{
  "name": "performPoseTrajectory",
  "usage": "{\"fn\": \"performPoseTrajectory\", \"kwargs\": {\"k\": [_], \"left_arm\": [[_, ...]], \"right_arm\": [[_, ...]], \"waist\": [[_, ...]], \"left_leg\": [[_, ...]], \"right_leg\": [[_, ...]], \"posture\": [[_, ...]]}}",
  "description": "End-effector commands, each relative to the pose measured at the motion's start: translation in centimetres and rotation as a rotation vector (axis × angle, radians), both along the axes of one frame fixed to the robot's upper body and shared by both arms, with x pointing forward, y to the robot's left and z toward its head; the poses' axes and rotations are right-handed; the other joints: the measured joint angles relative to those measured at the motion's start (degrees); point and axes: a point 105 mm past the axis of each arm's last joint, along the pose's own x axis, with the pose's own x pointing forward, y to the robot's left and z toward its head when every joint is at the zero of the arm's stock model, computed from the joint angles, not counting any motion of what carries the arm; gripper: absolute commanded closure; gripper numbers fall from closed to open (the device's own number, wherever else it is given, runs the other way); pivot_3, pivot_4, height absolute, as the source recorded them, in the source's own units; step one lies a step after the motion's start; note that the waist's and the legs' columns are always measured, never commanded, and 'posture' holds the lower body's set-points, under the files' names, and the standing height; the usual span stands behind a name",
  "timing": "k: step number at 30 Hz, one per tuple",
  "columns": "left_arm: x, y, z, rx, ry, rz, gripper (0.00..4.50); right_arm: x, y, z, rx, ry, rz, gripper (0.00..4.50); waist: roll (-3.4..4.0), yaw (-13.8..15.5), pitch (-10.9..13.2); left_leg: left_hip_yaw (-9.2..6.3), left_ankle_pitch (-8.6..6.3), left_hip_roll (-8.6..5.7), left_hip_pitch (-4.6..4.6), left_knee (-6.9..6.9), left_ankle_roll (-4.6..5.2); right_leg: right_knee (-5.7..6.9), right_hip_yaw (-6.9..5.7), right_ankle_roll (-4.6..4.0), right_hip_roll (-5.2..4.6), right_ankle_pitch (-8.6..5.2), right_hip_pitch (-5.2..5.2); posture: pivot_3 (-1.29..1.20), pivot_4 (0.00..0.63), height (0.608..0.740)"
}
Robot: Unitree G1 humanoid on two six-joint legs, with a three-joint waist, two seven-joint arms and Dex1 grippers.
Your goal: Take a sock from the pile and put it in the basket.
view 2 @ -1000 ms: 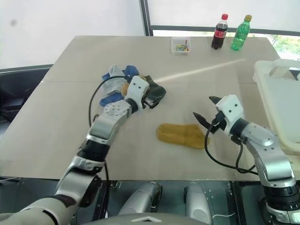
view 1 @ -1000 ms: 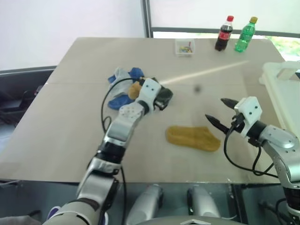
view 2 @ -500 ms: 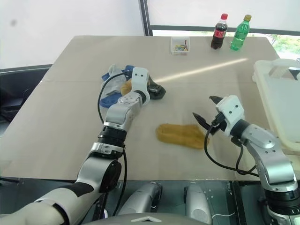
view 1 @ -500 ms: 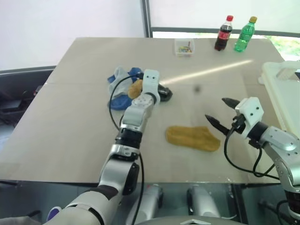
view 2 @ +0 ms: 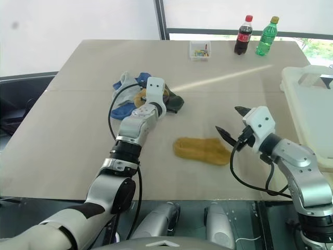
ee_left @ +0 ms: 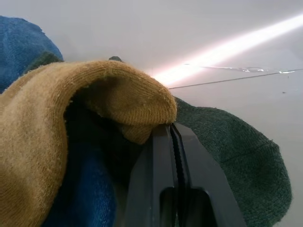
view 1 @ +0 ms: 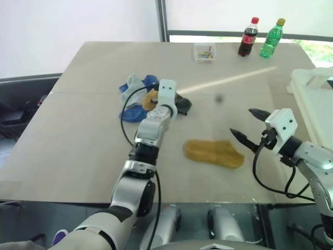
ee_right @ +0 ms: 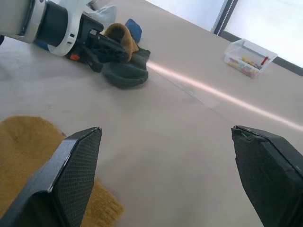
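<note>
At the middle of the counter (view 1: 78, 130), toward its left edge, the pile (view 1: 136, 96) of ankle socks lies in a soft heap, and the left gripper (ee_left: 173, 142) has its jaws pressed together beneath a fold of a mustard sock (ee_left: 94, 104), a dark green sock (ee_left: 232, 156) beside it. The knit looks light, limp and stretchy, so a pinch on a raised fold or cuff should lift it, though neighbours may cling. A second mustard sock (view 1: 213, 153) lies flat nearer the front edge. The right gripper (view 1: 250, 127) hovers with jaws spread, empty. The basket (view 2: 312, 109) waits on the counter at the right edge.
</note>
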Motion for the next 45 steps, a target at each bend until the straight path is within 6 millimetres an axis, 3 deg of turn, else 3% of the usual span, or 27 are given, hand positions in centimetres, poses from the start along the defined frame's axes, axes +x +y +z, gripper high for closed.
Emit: {"fn": "performPoseTrajectory", "kwargs": {"k": [1, 3, 6, 9, 13, 18, 21, 24, 31, 45], "left_arm": [[-1.2, -0.9, 2.0, 0.044, -0.102, -0.168, 4.37], [-2.2, -1.1, 2.3, 0.192, -0.167, -0.271, 4.37], [-3.0, -0.5, 2.4, 0.434, -0.238, -0.353, 3.07], [-2.8, 0.4, 3.7, 0.718, -0.339, -0.369, 1.59], [-1.7, 1.7, 5.3, 1.047, -0.446, -0.292, 1.59], [-1.1, 0.9, 5.0, 1.033, -0.414, -0.375, 1.59], [-0.9, 1.3, 4.2, 0.688, -0.257, -0.299, 1.59], [-0.8, 2.4, 4.5, 0.530, -0.221, -0.154, 1.59], [-1.7, 5.6, 3.8, 0.544, -0.176, 0.078, 1.59], [-1.9, 6.5, 2.2, 0.443, -0.135, 0.120, 1.59]], "right_arm": [[-0.5, 0.0, 1.4, -0.004, -0.055, 0.010, 0.00], [-0.5, 0.0, 1.4, -0.004, -0.057, 0.010, 0.00], [-0.4, 0.1, 1.5, -0.002, -0.058, 0.011, 0.00], [-0.4, 0.2, 1.5, -0.001, -0.059, 0.015, 0.00], [-0.3, 0.3, 1.5, 0.001, -0.059, 0.018, 0.00], [-0.2, 0.5, 1.5, 0.006, -0.060, 0.024, 0.00], [-0.2, 0.5, 1.5, 0.006, -0.062, 0.020, 0.00], [-0.3, 0.4, 1.4, 0.003, -0.061, 0.014, 0.00], [-0.3, 0.4, 1.2, 0.005, -0.057, 0.014, 0.00], [-0.2, 0.7, 1.0, -0.012, -0.059, 0.040, 0.00]], "waist": [[0.00, -0.10, 0.00], [0.02, -0.20, -0.01], [0.03, -0.07, -0.01], [0.03, 0.11, -0.01], [0.01, 0.19, 0.00], [0.02, 0.10, -0.01], [0.01, -0.02, 0.00], [0.00, -0.31, 0.00], [0.01, -0.93, -0.01], [0.02, -0.54, -0.01]], "left_leg": [[0.00, 0.00, 0.00, 0.00, 0.00, 0.00], [0.02, 0.00, 0.02, 0.01, 0.00, -0.01], [0.03, 0.01, 0.01, 0.02, -0.01, -0.01], [0.03, 0.00, 0.01, 0.03, -0.01, 0.00], [0.00, -0.10, 0.01, 0.02, -0.01, 0.17], [-0.01, -0.07, 0.00, 0.01, -0.01, 0.11], [-0.01, -0.04, 0.00, -0.01, -0.01, 0.07], [-0.04, -0.06, 0.00, -0.03, 0.01, 0.11], [0.00, -0.02, 0.02, 0.00, 0.01, 0.03], [-0.01, -0.01, 0.01, 0.01, 0.02, 0.02]], "right_leg": [[0.00, 0.00, 0.00, 0.01, 0.00, 0.00], [0.03, 0.02, -0.01, 0.02, 0.00, -0.01], [0.04, 0.05, -0.01, 0.03, 0.01, -0.02], [0.04, 0.06, -0.01, 0.02, 0.01, 0.00], [0.02, 0.01, -0.01, 0.01, 0.01, 0.01], [0.00, 0.00, 0.00, -0.01, 0.00, 0.00], [0.00, 0.01, 0.00, 0.00, 0.00, -0.02], [0.00, -0.02, 0.00, 0.00, 0.00, -0.03], [0.05, 0.03, 0.00, 0.01, 0.00, -0.02], [0.07, 0.00, 0.00, 0.00, 0.01, -0.02]], "posture": [[0.00, 0.150, 0.739], [0.00, 0.150, 0.739], [0.00, 0.150, 0.739], [0.00, 0.150, 0.739], [0.00, 0.150, 0.739], [0.00, 0.150, 0.739], [0.00, 0.150, 0.739], [0.00, 0.150, 0.739], [0.00, 0.150, 0.739], [0.00, 0.150, 0.739]]}}
